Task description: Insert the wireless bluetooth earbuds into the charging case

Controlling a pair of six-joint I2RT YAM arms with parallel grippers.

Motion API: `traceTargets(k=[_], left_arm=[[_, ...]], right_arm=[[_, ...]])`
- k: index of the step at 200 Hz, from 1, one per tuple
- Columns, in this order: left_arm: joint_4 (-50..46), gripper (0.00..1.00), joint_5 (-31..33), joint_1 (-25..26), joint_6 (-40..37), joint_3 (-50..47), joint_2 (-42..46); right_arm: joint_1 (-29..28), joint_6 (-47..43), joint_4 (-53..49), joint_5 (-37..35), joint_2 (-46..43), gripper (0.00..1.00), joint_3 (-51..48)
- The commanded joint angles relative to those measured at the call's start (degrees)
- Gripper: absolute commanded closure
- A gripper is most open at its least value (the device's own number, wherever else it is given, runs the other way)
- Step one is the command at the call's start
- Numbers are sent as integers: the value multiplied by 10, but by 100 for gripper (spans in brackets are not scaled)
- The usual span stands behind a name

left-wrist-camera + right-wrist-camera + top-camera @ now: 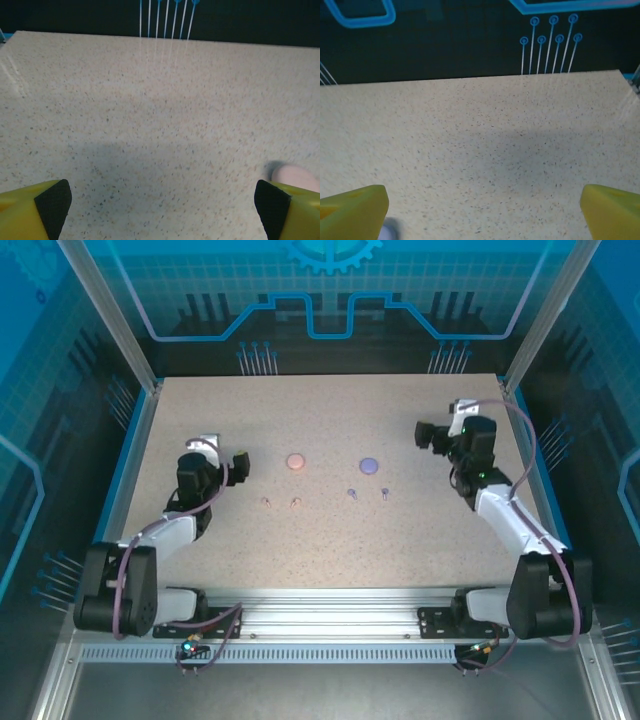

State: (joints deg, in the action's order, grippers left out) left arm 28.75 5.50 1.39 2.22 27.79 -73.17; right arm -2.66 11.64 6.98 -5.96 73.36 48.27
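Note:
A round pink charging case [296, 461] and a round purple charging case [369, 465] lie mid-table. In front of the pink one sit two pale pink earbuds [266, 501] [295, 503]; in front of the purple one, two light purple earbuds [351, 493] [384, 494]. My left gripper [238, 464] hovers open just left of the pink case, which peeks in at the right edge of the left wrist view [296, 175]. My right gripper [425, 433] stands open to the right of the purple case and a little behind it. Both grippers [161, 210] [482, 210] have only bare table between their fingers.
The speckled table [330, 550] is walled by blue panels on the sides and back. An aluminium rail [320, 610] with the arm bases runs along the near edge. A bluish blur [387, 232] shows beside the right gripper's left finger.

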Motion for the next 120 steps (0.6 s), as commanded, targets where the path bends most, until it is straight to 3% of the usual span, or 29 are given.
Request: traceTargets(k=[1,38,75,120], left_arm=[[-119,1,17,3,84,46,48],[-271,1,-20,6,199,126,75],[-316,1,-27,40,247,135,73],[-380,1,9,127,293,158,38]], right_arm=[[18,91,-199,29,33,0,75],[7,93,-259,124,62,0,124],[-64,61,-376,107,99,5,184],[-130,81,-468,82,173,8,248]])
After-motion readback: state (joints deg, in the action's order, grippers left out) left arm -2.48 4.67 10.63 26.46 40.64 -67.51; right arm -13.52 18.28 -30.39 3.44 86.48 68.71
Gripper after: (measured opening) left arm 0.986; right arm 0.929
